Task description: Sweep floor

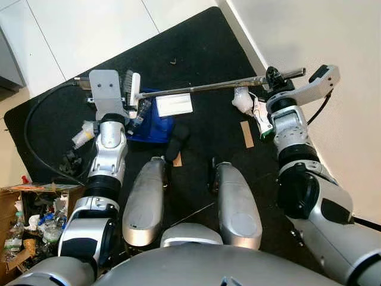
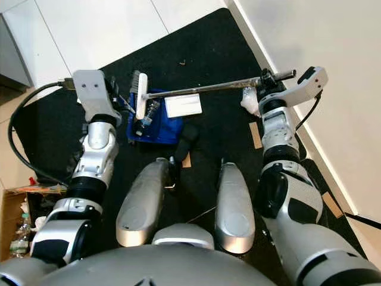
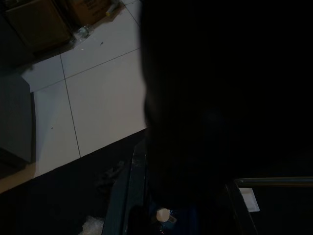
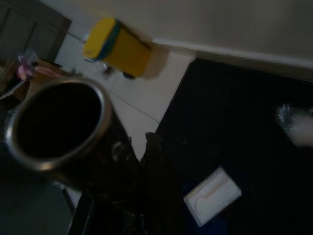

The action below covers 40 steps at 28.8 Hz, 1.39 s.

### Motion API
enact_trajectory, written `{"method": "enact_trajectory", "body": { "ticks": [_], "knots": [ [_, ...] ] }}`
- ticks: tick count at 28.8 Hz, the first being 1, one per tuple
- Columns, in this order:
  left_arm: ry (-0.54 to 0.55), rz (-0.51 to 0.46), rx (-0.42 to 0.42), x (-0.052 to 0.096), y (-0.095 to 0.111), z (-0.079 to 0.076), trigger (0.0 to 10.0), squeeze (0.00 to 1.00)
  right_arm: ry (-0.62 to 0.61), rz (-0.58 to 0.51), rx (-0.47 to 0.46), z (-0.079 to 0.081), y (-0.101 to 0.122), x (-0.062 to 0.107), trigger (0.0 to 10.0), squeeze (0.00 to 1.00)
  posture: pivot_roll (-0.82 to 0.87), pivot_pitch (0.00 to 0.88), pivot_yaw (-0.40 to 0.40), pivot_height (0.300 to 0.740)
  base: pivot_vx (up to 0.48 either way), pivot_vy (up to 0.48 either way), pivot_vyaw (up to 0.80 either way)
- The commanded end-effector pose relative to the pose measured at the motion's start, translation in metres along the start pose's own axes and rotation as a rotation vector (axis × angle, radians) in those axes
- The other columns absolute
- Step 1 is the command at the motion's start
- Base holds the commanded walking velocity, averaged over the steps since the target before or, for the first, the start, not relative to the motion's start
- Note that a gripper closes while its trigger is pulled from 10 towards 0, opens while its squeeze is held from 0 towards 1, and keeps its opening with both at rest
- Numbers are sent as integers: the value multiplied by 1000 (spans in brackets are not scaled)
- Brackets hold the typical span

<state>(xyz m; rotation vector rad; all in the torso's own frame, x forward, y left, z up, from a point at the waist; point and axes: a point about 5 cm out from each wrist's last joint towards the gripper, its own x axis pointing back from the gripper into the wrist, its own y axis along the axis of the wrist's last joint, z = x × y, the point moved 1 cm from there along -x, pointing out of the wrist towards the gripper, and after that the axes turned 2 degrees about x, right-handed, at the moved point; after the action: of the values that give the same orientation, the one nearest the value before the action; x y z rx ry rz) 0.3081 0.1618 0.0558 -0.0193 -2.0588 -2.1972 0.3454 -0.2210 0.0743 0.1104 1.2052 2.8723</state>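
Observation:
A broom lies across the black mat (image 1: 196, 53). Its metal handle (image 1: 202, 88) runs from my right gripper (image 1: 275, 76) to a white brush head (image 1: 134, 88) with dark bristles. The right gripper is shut on the handle near its end, and the open tube end (image 4: 58, 122) looms large in the right wrist view. A blue dustpan (image 1: 152, 126) sits under the brush head, with a white card (image 1: 174, 105) and a small bottle (image 1: 141, 112) on it. My left gripper (image 2: 121, 100) reaches down beside the dustpan's left edge, its fingers hidden under the grey wrist plate (image 1: 107, 89).
White tile floor (image 1: 89, 30) lies beyond the mat, and a wall (image 1: 333, 36) runs along the right. A cardboard box of rubbish (image 1: 30, 220) stands at lower left. A black cable (image 1: 30, 125), crumpled plastic (image 1: 243, 98), a tape strip (image 1: 246, 134) and a crumb (image 1: 173, 61) lie on the mat. A yellow bin (image 4: 117, 46) stands far off.

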Motion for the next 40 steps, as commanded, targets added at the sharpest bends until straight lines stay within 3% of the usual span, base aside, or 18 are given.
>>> {"method": "enact_trajectory", "body": {
  "ticks": [1,2,3,7,8,9,10,12,14,17,19,23,24,26,28,29,32,40],
  "knots": [
    [-38,152,4,14,-34,-8,10000,0,65,-113,20,4,35,-1,10000,0,107,281,18,740,0,0,0],
    [-38,152,4,14,-34,-8,10000,0,65,-113,20,4,35,-1,10000,0,107,281,18,740,0,0,0],
    [-42,153,6,13,-34,-10,10000,0,101,-192,87,9,65,1,10000,0,99,280,19,740,0,0,0],
    [-42,153,6,13,-34,-10,10000,0,101,-192,87,9,65,1,10000,0,99,280,19,740,0,0,0],
    [-46,154,8,13,-33,-12,10000,0,111,-252,151,10,90,4,10000,0,99,280,19,740,0,0,0],
    [-46,154,8,13,-33,-12,10000,0,111,-252,151,10,90,4,10000,0,99,280,19,740,0,0,0],
    [-48,154,10,12,-33,-13,10000,0,95,-286,215,6,106,7,10000,0,98,273,16,740,0,0,0],
    [-48,154,10,12,-33,-13,10000,0,95,-286,215,6,106,7,10000,0,98,273,16,740,0,0,0],
    [-45,152,12,10,-32,-12,10000,0,48,-303,312,-5,120,12,10000,0,99,272,15,740,0,0,0],
    [-43,153,12,10,-32,-11,10000,0,24,-292,346,-11,119,13,10000,0,99,272,15,740,0,0,0],
    [-39,154,14,9,-32,-11,10000,0,-15,-247,384,-20,108,14,10000,0,96,269,15,740,0,0,0],
    [-41,154,14,9,-32,-11,10000,0,-28,-215,389,-23,98,15,10000,0,96,269,15,740,0,0,0],
    [-43,154,15,9,-31,-12,10000,0,-35,-170,384,-25,82,15,10000,0,99,274,21,740,0,0,0],
    [-43,154,15,9,-31,-12,10000,0,-35,-170,384,-25,82,15,10000,0,99,274,21,740,0,0,0],
    [-46,153,14,8,-31,-12,10000,0,-25,-102,339,-24,51,13,10000,0,112,281,30,740,0,0,0],
    [-46,153,14,8,-31,-12,10000,0,-25,-102,339,-24,51,13,10000,0,112,281,30,740,0,0,0],
    [-45,151,8,9,-31,-9,10000,0,-17,-35,266,-20,23,9,10000,0,117,284,33,740,0,0,0],
    [-27,149,1,12,-31,-1,10000,0,28,-6,207,-7,11,3,10000,0,153,292,30,740,0,0,0]
  ]
}}
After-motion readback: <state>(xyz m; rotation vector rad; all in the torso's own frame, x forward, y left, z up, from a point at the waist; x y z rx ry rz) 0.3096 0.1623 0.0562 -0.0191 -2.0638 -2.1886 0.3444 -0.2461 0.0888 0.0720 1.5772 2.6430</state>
